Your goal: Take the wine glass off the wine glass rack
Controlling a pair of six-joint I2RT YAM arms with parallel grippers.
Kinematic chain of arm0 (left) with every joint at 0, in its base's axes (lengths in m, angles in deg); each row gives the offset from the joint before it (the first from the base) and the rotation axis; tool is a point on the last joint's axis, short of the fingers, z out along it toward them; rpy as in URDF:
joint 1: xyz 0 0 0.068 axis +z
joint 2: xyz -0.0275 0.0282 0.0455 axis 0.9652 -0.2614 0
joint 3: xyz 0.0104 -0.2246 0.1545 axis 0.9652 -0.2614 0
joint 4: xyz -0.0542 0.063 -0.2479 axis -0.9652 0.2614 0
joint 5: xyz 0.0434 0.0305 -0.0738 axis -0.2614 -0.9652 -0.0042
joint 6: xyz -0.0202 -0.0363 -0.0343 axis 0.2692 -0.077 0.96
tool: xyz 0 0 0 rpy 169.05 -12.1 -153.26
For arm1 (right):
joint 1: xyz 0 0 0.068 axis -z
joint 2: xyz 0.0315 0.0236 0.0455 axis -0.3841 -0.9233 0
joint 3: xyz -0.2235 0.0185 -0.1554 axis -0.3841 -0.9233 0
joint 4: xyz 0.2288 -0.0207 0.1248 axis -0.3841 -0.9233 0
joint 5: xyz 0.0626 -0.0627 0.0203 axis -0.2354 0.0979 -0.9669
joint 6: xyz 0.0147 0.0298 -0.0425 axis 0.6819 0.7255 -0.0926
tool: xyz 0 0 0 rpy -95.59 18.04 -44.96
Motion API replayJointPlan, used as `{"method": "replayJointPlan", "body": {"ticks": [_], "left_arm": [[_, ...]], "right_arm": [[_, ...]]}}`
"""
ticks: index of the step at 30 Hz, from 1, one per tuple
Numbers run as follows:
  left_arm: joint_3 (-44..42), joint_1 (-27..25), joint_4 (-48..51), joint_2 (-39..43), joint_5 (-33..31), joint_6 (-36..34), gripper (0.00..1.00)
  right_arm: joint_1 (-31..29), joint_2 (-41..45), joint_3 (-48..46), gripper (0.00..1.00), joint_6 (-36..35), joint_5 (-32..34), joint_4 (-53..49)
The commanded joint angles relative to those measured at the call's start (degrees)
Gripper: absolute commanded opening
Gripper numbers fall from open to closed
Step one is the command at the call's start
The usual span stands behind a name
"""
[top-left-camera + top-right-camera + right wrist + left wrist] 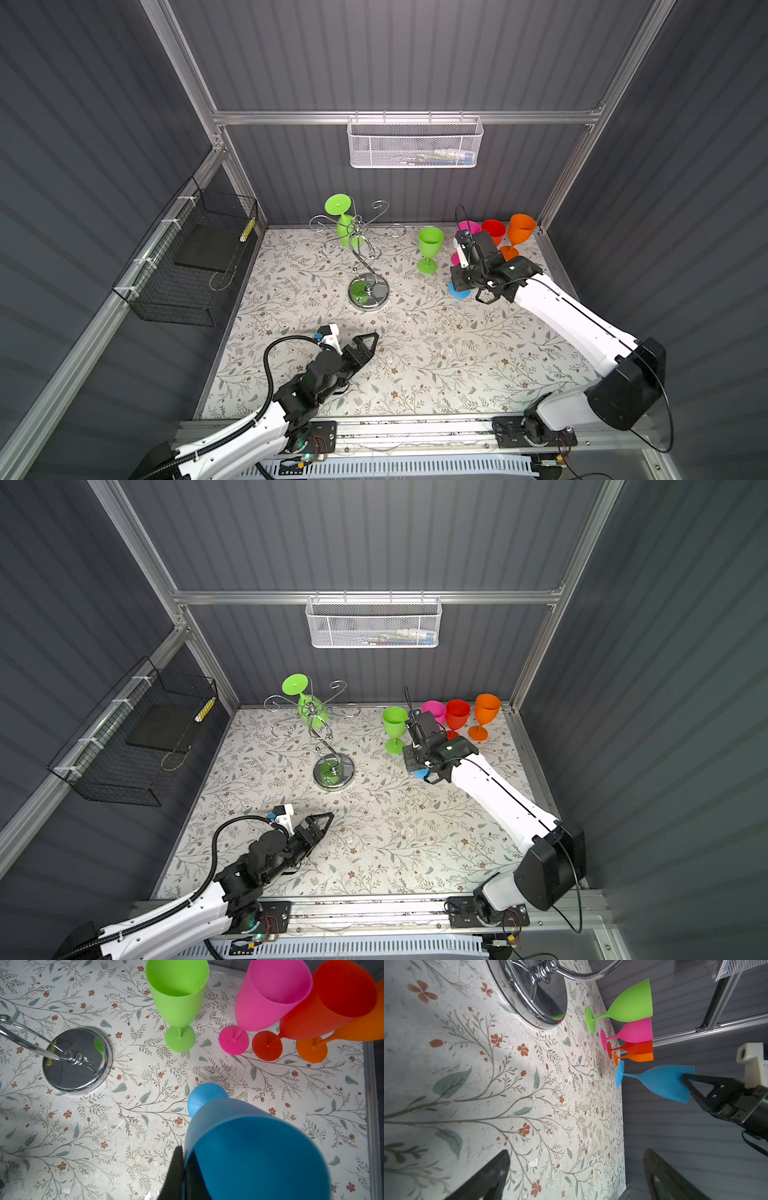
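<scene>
Back half of the table (436,353), a little left of centre: wine glass rack (369,291) upright on its round mirror base, scroll arms spread above the looping stem. One green wine glass (345,226) hangs on it upside down, foot up, on an arm toward the back edge. It shows the same way in both top views (309,710).

Back right corner: row of upright glasses along the back edge. Order from the rack side is standing green glass (431,241), pink glass (433,710), red glass (493,230), then orange glass (521,228) nearest the corner. Feet of pink, red and orange sit close together.

Right tool (687,1081): narrow, pinched on the rim wall of the blue wine glass (662,1082). One finger lies outside the bowl, and the other shows as a dark shape through the blue wall in the right wrist view. Blue wine glass is mouth up, just in front of the row, near the standing green and pink glasses. Its foot is down at table level; contact with the table cannot be told. In both top views the wrist covers the bowl and only the blue foot shows.

Left tool (374,337): jaws wide, holding nothing. It sits low over the front half of the table, left of centre, pointing toward the rack base and well apart from it.

White mesh basket (415,145) hangs on the back rail; black wire basket (195,257) on the left wall.
</scene>
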Motion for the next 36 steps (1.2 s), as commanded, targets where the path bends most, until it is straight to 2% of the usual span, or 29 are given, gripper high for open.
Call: {"method": "replayJointPlan", "body": {"ticks": [1,5,16,27,36], "left_arm": [[2.6,0.0,1.8,1.2,0.4,-2.1,1.0],[3.6,0.0,3.6,2.0,0.5,-3.2,1.0],[4.6,-0.1,3.4,0.8,1.2,-3.6,1.0],[5.0,-0.1,4.3,1.5,0.9,-4.1,1.0],[5.8,-0.2,6.2,3.1,0.8,-4.3,1.0]], "right_arm": [[3.3,-1.7,1.7,0.0,-1.3,-0.5,1.3],[5.4,-4.0,2.0,0.0,-0.8,-2.6,3.5],[5.7,-13.0,7.8,0.0,-0.9,-3.4,3.0],[5.6,-14.3,7.6,0.13,-1.5,-3.3,1.8],[5.3,-13.4,7.2,0.29,-2.2,-2.6,1.5]]}}
